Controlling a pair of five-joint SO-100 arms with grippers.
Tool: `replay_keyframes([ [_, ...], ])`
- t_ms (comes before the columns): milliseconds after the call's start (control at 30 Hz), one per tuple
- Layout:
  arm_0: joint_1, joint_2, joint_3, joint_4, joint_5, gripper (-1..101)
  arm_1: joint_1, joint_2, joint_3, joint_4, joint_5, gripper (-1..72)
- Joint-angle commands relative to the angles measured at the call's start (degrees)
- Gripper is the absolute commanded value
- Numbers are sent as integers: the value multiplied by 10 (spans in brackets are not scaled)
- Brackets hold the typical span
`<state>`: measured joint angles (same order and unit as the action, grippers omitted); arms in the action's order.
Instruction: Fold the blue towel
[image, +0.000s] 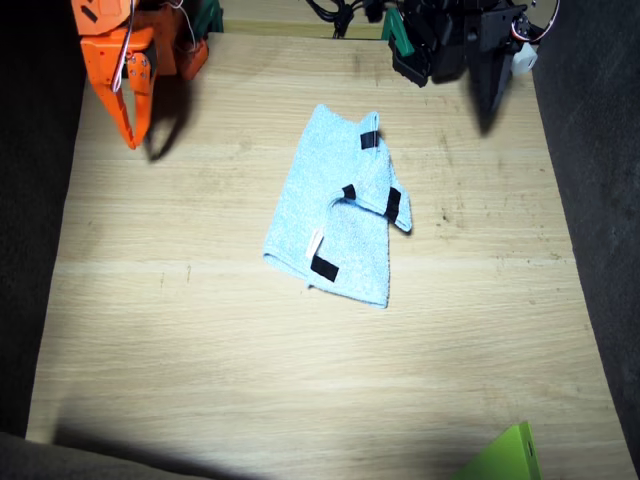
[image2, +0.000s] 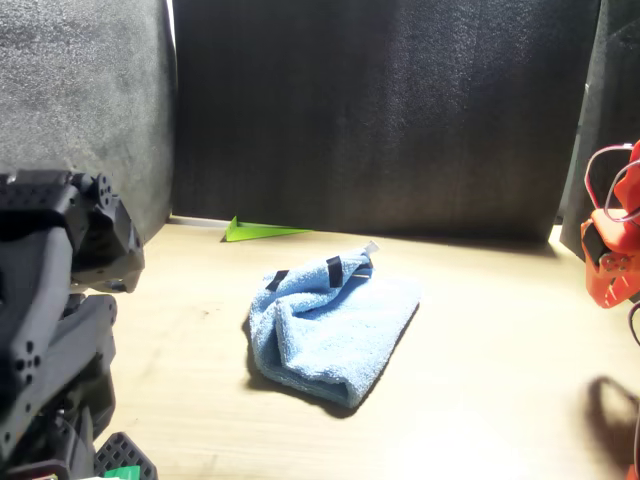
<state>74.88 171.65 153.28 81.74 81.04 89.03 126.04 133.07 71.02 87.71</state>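
Note:
The blue towel (image: 335, 205) lies rumpled and partly folded over itself near the middle of the table, with short black tape strips and a small white tag showing; in the front view the towel (image2: 330, 330) is a loose heap. My right gripper (image: 131, 135), orange, hangs at the table's far corner, well away from the towel, its fingers meeting at the tip with nothing held. My left gripper (image: 490, 100), black, hangs at the other far corner, also clear of the towel; it is too dark to read its jaws.
A lime-green flat piece (image: 505, 455) lies at the near edge of the wooden table (image: 200, 330), shown in the front view as the green piece (image2: 260, 231) by the dark back wall. Dark foam panels stand around the table.

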Motion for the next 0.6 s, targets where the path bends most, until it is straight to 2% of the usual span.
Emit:
replay_keyframes([
  [0, 24, 103, 33, 46, 20, -4, -28, 7, 40, -50, -18, -1],
  [133, 25, 102, 29, 63, 16, -4, -49, -5, 91, -102, -25, -1],
  [367, 25, 102, 29, 64, 15, -4, -78, 68, 122, -90, -24, -1],
  [467, 28, 102, 29, 64, 11, -4, -74, 189, 163, -58, -33, -1],
  [567, 44, 102, 29, 64, 1, -4, -74, 432, 227, 41, -38, -1],
])
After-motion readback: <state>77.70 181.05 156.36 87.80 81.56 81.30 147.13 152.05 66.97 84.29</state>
